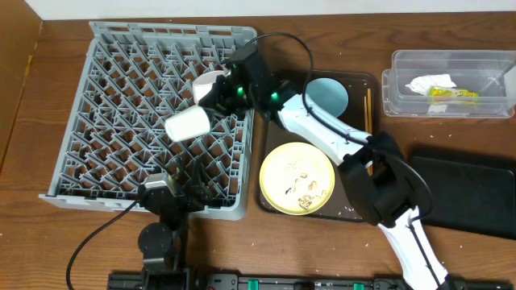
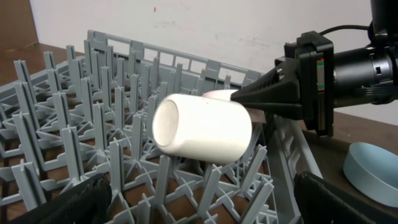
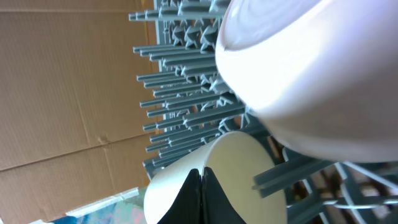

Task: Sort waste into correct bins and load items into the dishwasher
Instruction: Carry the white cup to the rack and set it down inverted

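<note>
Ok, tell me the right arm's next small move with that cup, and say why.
Probably ease the cup down until it settles between the pegs of the rack. The right gripper is shut on the cup's rim, holding it on its side low over the rack beside the bowl; whether it rests on the pegs is unclear.

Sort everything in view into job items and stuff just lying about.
Job: dish rack, white cup, pinkish bowl, blue bowl, yellow plate, crumbs, chopsticks, napkin, wrapper, clear tub, black bin.
Lying about: brown tray, black cable, cardboard.
</note>
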Robot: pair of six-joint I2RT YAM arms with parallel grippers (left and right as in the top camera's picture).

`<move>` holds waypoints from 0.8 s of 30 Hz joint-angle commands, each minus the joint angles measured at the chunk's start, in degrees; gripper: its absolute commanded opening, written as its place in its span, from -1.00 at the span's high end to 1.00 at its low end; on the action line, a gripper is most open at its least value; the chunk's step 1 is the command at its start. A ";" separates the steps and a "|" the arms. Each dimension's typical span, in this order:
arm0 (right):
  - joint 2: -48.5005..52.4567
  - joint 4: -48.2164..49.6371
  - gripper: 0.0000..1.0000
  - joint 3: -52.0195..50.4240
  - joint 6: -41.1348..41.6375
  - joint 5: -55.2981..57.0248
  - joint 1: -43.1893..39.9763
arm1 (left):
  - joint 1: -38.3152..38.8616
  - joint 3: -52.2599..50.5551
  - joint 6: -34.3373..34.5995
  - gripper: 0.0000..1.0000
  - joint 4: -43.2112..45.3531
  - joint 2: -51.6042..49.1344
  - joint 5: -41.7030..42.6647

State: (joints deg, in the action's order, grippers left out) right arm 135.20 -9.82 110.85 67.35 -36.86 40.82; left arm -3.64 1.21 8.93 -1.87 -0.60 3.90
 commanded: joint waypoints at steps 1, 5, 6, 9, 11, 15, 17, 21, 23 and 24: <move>0.17 -0.07 0.93 -0.28 -2.80 -0.37 -0.17 | 0.24 -0.98 -0.76 -0.89 -1.90 0.37 0.57; 0.11 0.11 0.87 -0.28 -5.79 -0.70 -0.33 | 0.24 -0.98 -0.76 -0.89 -1.92 0.37 0.55; 0.02 0.20 0.84 -0.28 -6.08 -0.70 -0.44 | 0.24 -0.98 -0.76 -0.89 -1.90 0.37 0.57; -0.48 0.09 0.75 -0.26 -7.98 -0.72 -1.25 | 0.24 -0.98 -0.76 -0.89 -1.92 0.37 0.55; -1.40 -0.55 0.70 -0.28 -9.29 -0.74 -1.86 | 0.24 -0.98 -0.76 -0.89 -1.90 0.37 0.57; -5.14 -3.43 0.67 -0.26 -13.86 -0.72 -3.10 | 0.24 -0.98 -0.76 -0.89 -1.90 0.37 0.57; -7.82 -5.68 0.64 -0.26 -17.44 -0.42 -3.65 | 0.24 -0.98 -0.76 -0.89 -1.90 0.37 0.55; -14.82 -15.17 0.16 -0.26 -28.00 4.68 -5.05 | 0.24 -0.98 -0.76 -0.89 -1.90 0.37 0.55; -18.03 -22.80 -0.17 -0.26 -32.02 12.07 -6.12 | 0.24 -0.98 -0.76 -0.89 -1.92 0.37 0.57; -19.47 -26.95 -0.18 -0.26 -32.74 17.18 -6.78 | 0.24 -0.98 -0.76 -0.89 -1.92 0.37 0.57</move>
State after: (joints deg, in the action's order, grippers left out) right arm 122.34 -31.79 110.30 43.88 -31.31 35.90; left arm -3.62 1.23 8.93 -1.89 -0.60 3.92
